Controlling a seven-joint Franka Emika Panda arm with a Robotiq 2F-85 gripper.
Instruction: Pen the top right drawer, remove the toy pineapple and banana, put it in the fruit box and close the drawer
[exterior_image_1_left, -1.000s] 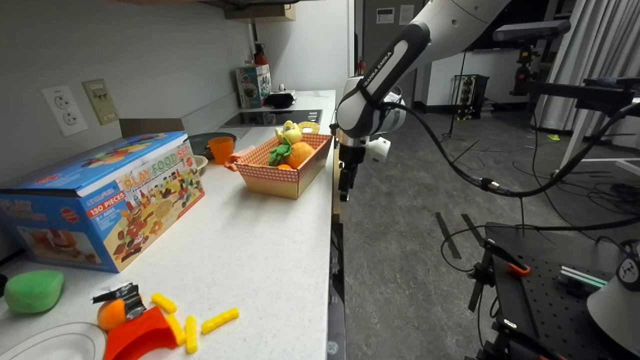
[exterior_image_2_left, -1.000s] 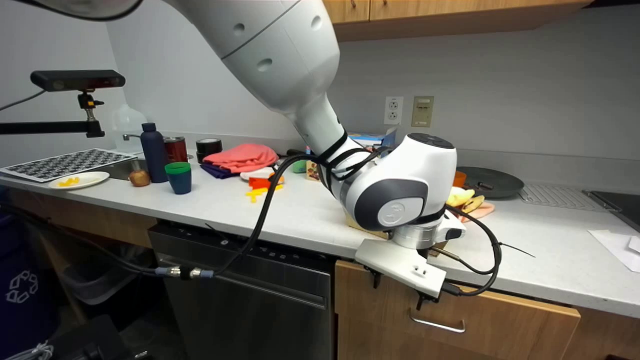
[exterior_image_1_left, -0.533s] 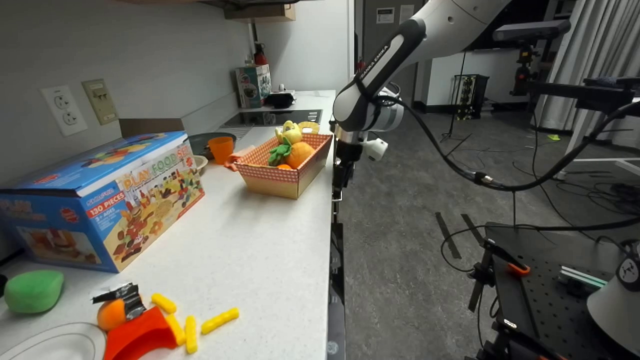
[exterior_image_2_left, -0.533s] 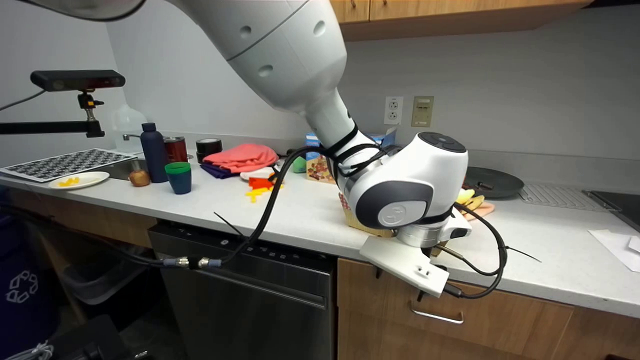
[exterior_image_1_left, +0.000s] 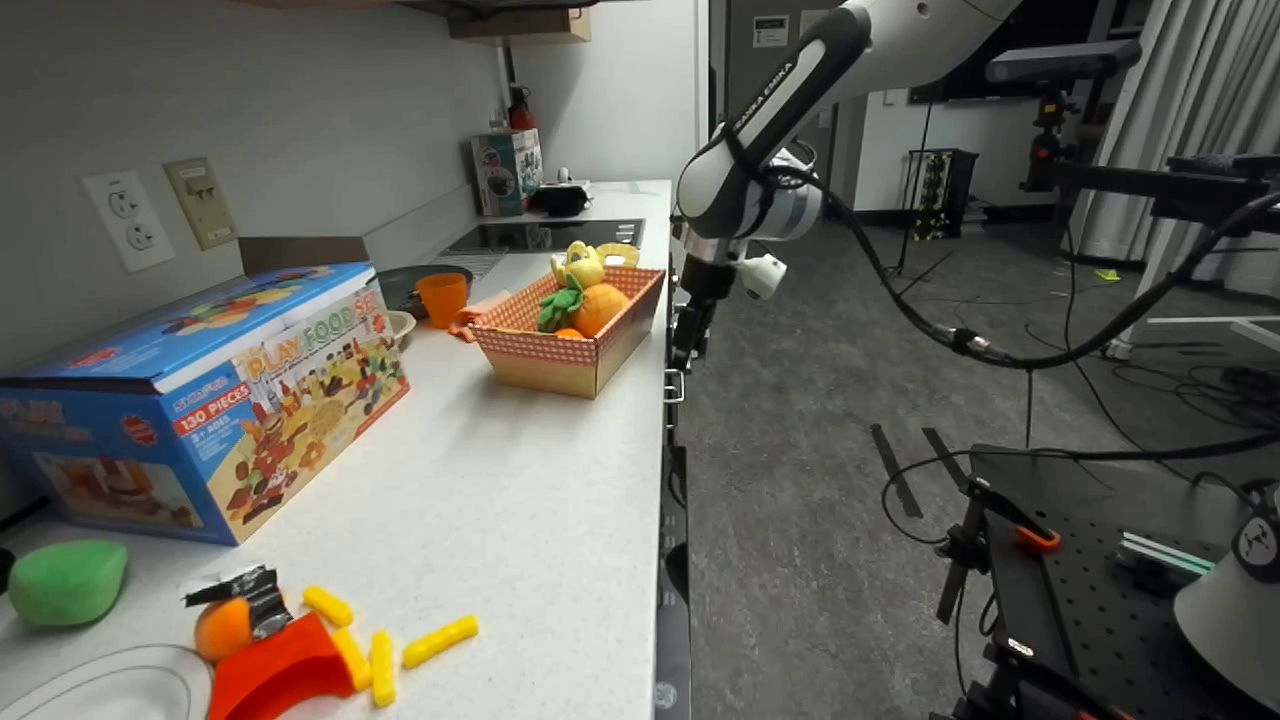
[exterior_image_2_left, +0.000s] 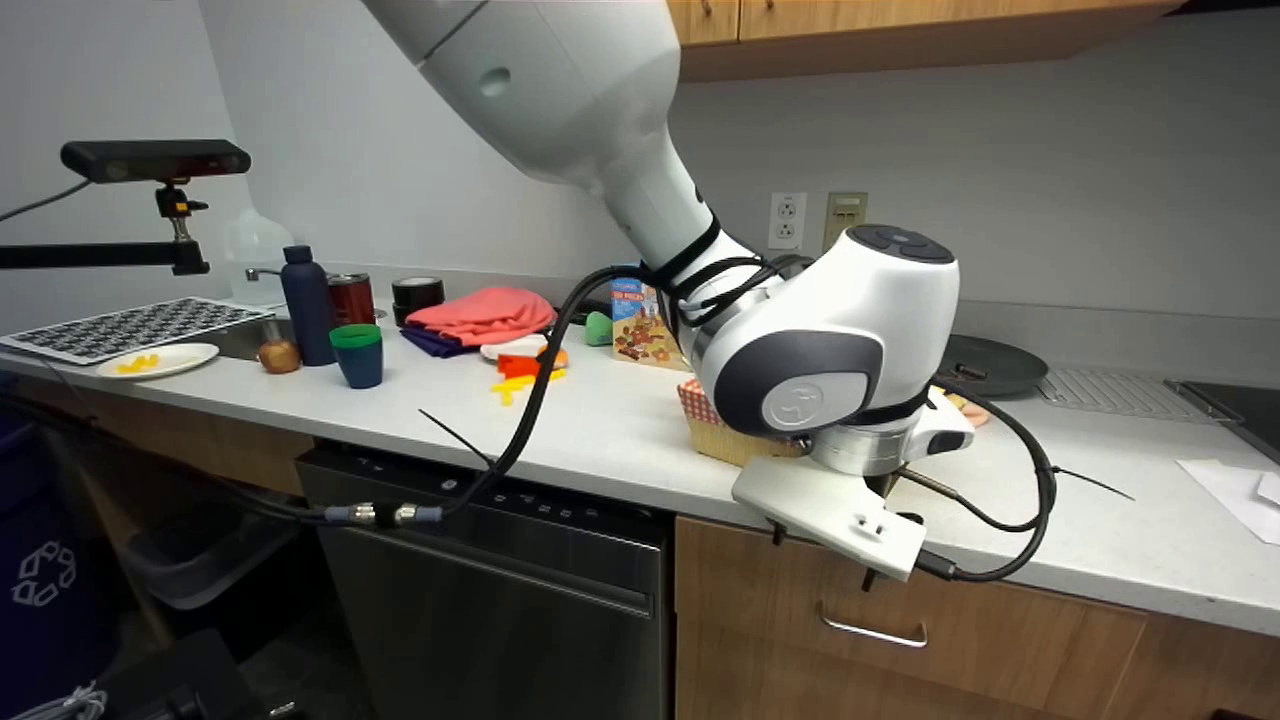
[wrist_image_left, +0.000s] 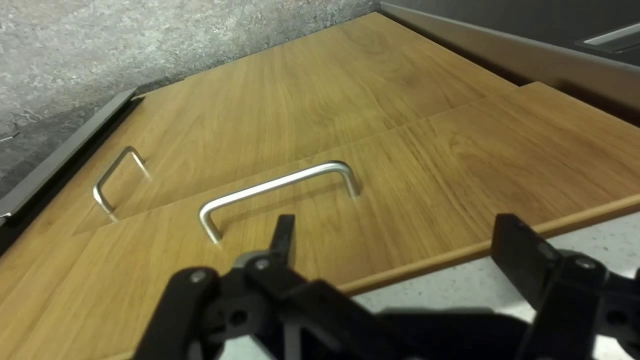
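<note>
In the wrist view, the handle (wrist_image_left: 275, 184) lies between 9 and 10 o'clock from the pincer (wrist_image_left: 395, 229), on the front of the drawer (wrist_image_left: 430, 200). In an exterior view, the fruit box (exterior_image_1_left: 543, 374) stands on the worktop (exterior_image_1_left: 530, 500) with toy fruit (exterior_image_1_left: 602, 306) inside. Positions from it: pincer, between 3 and 4 o'clock; cooktop (exterior_image_1_left: 545, 236), between 11 and 12; cup (exterior_image_1_left: 442, 300), before the pan (exterior_image_1_left: 398, 284), between 9 and 10; food-set box (exterior_image_1_left: 290, 385), between 8 and 9; plate (exterior_image_1_left: 120, 690), between 7 and 8.

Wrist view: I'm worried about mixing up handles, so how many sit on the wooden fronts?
2: the drawer handle, mid-picture, and the lower handle, at left, on the front beneath the drawer. The pincer may hide others.
</note>
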